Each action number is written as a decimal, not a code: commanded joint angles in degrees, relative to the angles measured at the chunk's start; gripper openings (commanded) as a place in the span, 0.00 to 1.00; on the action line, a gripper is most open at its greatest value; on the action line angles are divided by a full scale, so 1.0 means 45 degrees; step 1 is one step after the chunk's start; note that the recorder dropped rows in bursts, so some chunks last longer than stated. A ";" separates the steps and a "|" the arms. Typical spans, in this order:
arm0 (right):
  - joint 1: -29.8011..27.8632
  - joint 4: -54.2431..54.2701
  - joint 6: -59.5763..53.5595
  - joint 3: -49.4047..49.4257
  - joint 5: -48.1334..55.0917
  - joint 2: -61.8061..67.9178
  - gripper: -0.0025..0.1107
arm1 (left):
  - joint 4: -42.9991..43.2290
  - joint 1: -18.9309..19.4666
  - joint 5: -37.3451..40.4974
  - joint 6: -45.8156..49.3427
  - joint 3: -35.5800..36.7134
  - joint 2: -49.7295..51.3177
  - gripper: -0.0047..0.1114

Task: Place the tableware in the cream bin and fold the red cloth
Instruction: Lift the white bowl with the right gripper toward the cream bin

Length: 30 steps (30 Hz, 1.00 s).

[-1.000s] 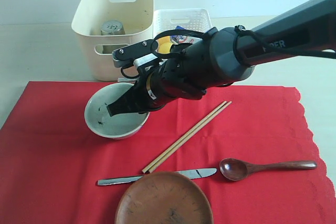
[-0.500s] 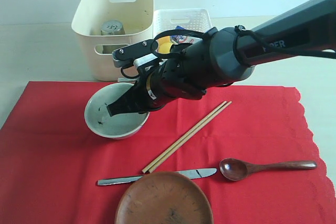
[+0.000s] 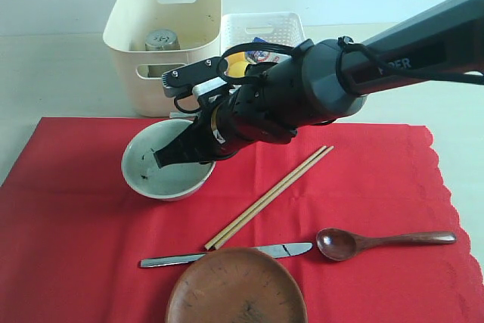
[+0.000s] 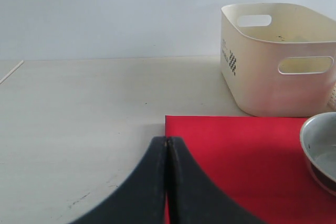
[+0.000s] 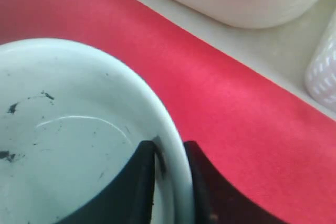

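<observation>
Right jaws: closed on the rim of the white speckled bowl (image 3: 162, 175), at its right side. In the right wrist view one of the fingers (image 5: 142, 182) is inside the bowl and the other is against the outer wall, with the rim pinched between them.
Right arm (image 3: 302, 100): reaches from the right across the middle of the scene, sloping down to the bowl.
Left jaws: closed tip to tip with nothing between them, over the left edge of the red cloth (image 3: 76, 232) where it meets the bare table (image 3: 53, 81). They are not seen in the exterior view.
Bowl: upright on the far left part of the cloth, just near of the cream bin (image 3: 128, 43). It is empty apart from dark specks.
Cream bin: on the table at the far left, just beyond the cloth's far edge. The steel cup (image 3: 161, 40) stands inside it.
White lattice basket (image 3: 265, 32): just right of the bin, with coloured items inside that the arm partly hides.
Red cloth: spread flat over the near part of the table, its scalloped edge to the right.
Pair of wooden chopsticks (image 3: 268, 198): lying together on the cloth at its middle, slanting from near left to far right.
Metal knife (image 3: 189, 259): flat on the cloth, left to right, its blade end at the far rim of the round brown plate (image 3: 236, 289).
Plate: at the near edge of the cloth, middle.
Dark wooden spoon (image 3: 378, 241): on the cloth right of the knife, with its bowl to the left and its handle to the right.
</observation>
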 commanded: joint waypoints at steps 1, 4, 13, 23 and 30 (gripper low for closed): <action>-0.0013 0.0115 -0.0097 0.0018 0.0287 0.0004 0.02 | 0.0036 -0.0068 -0.0069 0.0018 0.0033 -0.0073 0.04; -0.0013 0.0118 -0.0097 0.0018 0.0263 0.0004 0.02 | 0.0036 -0.0068 -0.0069 0.0018 0.0033 -0.0073 0.04; -0.0013 0.0149 -0.0097 0.0018 0.0093 0.0004 0.02 | 0.0036 -0.0068 -0.0069 0.0018 0.0033 -0.0073 0.04; -0.0013 0.0586 -0.0183 0.0018 0.0106 -0.0419 0.02 | 0.0036 -0.0068 -0.0069 0.0018 0.0033 -0.0073 0.04; -0.0013 0.0971 -0.0912 0.0046 0.0329 -0.1879 0.02 | 0.0036 -0.0068 -0.0069 0.0018 0.0033 -0.0073 0.04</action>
